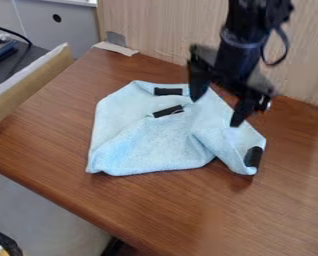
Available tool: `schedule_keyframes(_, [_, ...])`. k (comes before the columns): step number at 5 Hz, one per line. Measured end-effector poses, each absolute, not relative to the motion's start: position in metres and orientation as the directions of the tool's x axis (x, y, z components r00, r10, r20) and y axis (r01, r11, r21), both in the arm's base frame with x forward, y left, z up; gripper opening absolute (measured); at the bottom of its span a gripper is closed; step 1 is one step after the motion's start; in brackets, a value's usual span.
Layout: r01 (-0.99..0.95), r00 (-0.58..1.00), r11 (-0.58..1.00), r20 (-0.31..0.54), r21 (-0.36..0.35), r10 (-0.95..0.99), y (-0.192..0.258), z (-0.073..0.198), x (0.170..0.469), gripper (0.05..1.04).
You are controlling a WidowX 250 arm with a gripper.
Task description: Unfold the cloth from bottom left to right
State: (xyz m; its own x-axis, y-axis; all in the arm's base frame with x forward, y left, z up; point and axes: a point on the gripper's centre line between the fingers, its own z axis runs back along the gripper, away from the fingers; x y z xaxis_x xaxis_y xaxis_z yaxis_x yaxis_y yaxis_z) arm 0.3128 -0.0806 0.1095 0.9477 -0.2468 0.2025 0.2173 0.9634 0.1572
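Observation:
The black gripper (pixel 216 109) hangs over the upper right part of the cloth, its two fingers spread apart and nothing visible between them. Light blue and partly folded, the cloth (pixel 145 147) lies on the brown wooden table (pixel 288 205). Two black patches show near its top, one at the upper edge and one on a folded-over part just below. A third black patch is at its lower right corner. Creases run through the lower right part, and the lower left corner lies near the table's front left edge. Whether the fingertips touch the cloth, I cannot tell.
A wooden panel (pixel 162 30) stands along the table's back. Near its foot at the back left lies a pale strip (pixel 115 48). A raised board edge (pixel 29 82) borders the left side, with dark items beyond it. The table's front edge slants down to the right.

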Motion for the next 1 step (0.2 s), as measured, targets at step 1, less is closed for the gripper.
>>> schedule_keyframes(1, [0.215, 0.946, 0.964, 0.213, 0.157, -0.245, -0.0806, 0.1128, 0.3136, 1.001])
